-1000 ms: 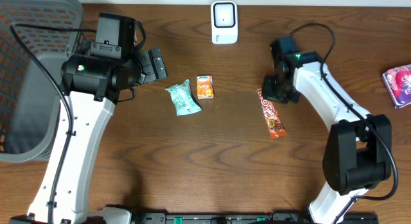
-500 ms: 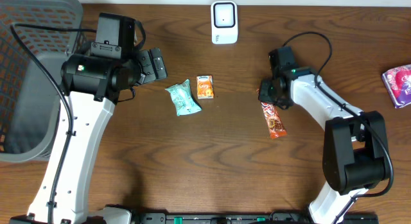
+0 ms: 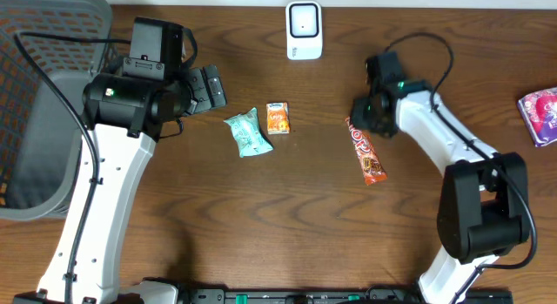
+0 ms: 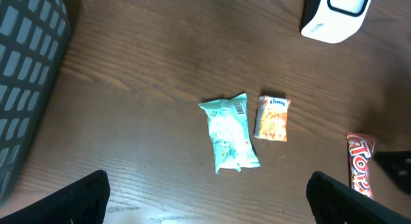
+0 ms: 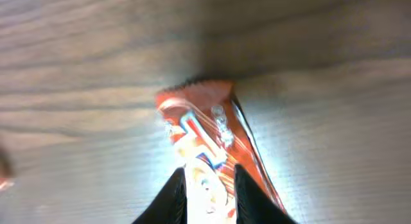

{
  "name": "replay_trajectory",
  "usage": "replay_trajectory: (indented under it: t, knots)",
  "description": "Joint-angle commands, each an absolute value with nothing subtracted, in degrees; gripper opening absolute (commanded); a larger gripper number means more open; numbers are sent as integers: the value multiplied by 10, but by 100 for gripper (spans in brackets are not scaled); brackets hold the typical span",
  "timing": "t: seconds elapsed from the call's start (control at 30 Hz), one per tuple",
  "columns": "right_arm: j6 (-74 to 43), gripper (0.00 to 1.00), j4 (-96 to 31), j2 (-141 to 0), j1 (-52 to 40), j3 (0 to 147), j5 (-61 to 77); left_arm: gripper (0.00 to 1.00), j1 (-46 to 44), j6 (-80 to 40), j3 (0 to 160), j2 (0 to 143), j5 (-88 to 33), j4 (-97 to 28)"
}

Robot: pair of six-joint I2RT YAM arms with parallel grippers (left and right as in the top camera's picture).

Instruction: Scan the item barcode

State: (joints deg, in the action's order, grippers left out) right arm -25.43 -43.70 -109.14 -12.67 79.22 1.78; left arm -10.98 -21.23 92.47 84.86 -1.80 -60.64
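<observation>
my right pincer [image 5: 207, 185] sits at the upper end of the snack bar [image 3: 366, 152], fingers narrowly apart astride the wrapper. whether they are clamping it i cannot tell. over the last second the pincer has worked about this end, and the bar has turned slightly, its upper end now a little further left. the bar lies flat on the surface [image 3: 287, 217], centre right of the overhead frame, well apart from the scanner [image 3: 304, 30] at top centre. judgement: no lift yet, so the grasp must be secured before scanning. my left pincer [image 4: 209, 192] hangs released, spread wide, holding nothing.
</observation>
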Motion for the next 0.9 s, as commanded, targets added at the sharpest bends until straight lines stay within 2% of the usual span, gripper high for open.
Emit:
replay_trajectory:
  t: [0.0, 0.17, 0.3, 0.43, 0.63, 0.8, 0.87]
  knots:
    - [-230, 28, -488, -1086, -122, 856, 20, 98, -108, -215, 925, 852, -20, -608]
    - [-170, 50, -565, -1089, -119, 854, 19, 98, -108, -215, 925, 852, -20, -608]
    - [-166, 75, -542, -1089, -110, 806, 24, 98, -108, -215, 925, 852, -20, -608]
    - [-166, 84, -461, -1089, -95, 736, 83, 98, -108, -215, 925, 852, -20, -608]
    - [-162, 80, -390, -1089, -77, 665, 154, 98, -108, -215, 925, 852, -20, -609]
    - [-169, 63, -369, -1089, -76, 630, 165, 98, -108, -215, 925, 852, -20, -608]
    - [-170, 60, -356, -1089, -76, 615, 179, 98, -108, -215, 925, 852, -20, -608]
